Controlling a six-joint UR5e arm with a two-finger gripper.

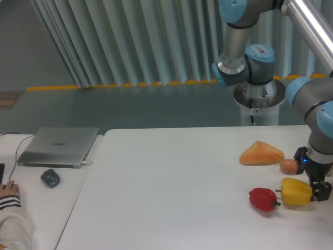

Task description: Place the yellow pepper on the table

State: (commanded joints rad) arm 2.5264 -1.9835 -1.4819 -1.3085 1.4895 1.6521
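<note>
Pepper released: the yellow pepper [295, 191] rests on the right end of the table [171, 182], let go at its right side by the gripper [316, 190] of the UR5e arm, whose dark fingers are open at the fruit's far flank near the picture's edge. The pepper lies on its side, its stem end pointing left toward the red pepper [263, 199], which sits just beside it, the two nearly touching.

By its look, the pepper is light and hollow, with a firm but glossy, lobed skin that could slide between smooth fingers; a hold across the broad shoulders, with the fingers seated in the grooves between lobes, would likely be the surest. Squeezed too hard, the wall might dent or split, so a moderate pinch seems right.

Behind the pair, an egg [289, 166] lies close to the gripper's wrist, and a wedge of bread [261, 154] sits just left of the egg. On the adjoining desk at left are a closed silver laptop [59, 146] and a dark mouse [50, 177].
</note>
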